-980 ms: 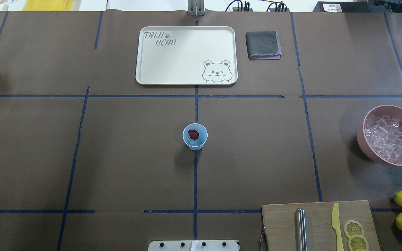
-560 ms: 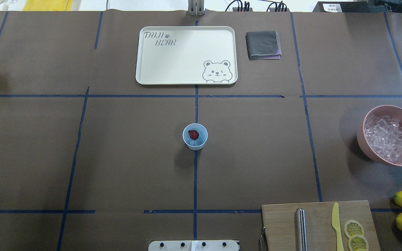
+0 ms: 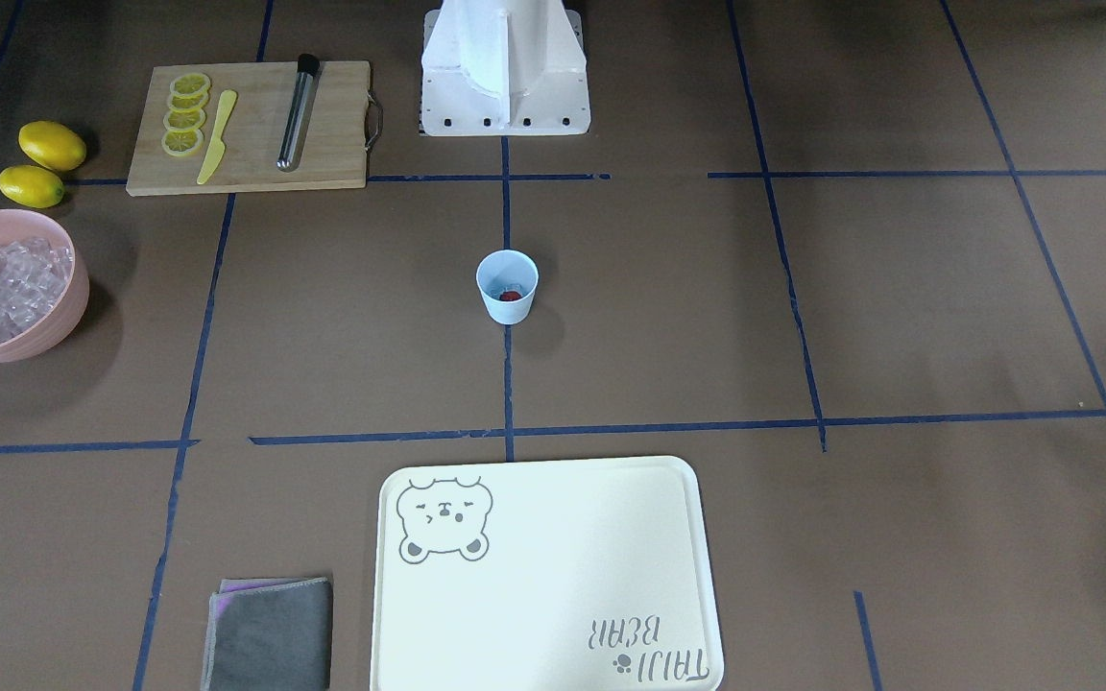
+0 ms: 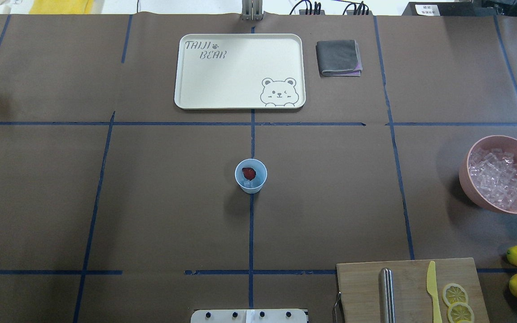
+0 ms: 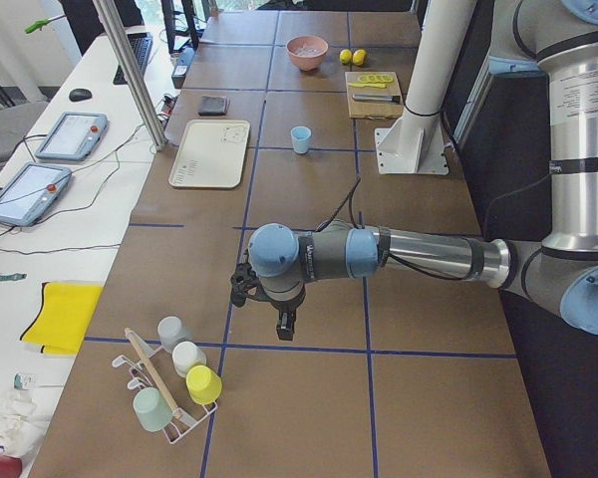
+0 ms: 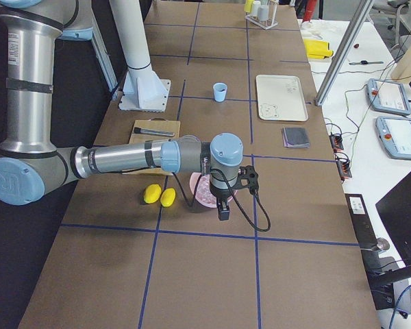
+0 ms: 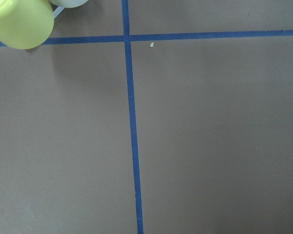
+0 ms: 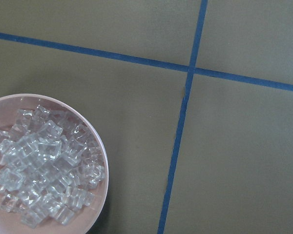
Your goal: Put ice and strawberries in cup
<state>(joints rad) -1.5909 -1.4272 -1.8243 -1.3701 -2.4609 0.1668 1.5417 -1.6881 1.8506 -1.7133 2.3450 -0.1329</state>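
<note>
reading "taiji bear", a cream tray (image 4: 240, 67) beyond the cup (image 4: 255, 188)

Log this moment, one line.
cup: upright | strawberry: in cup | ice: in cup and bowl | left gripper: far from cup | right gripper: by bowl | jaws: unclear

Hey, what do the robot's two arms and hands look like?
The left arm and right arm are silver tubes with pale blue joint caps. Black cables loop near each wrist. The left hand and right hand are small and black.
</note>
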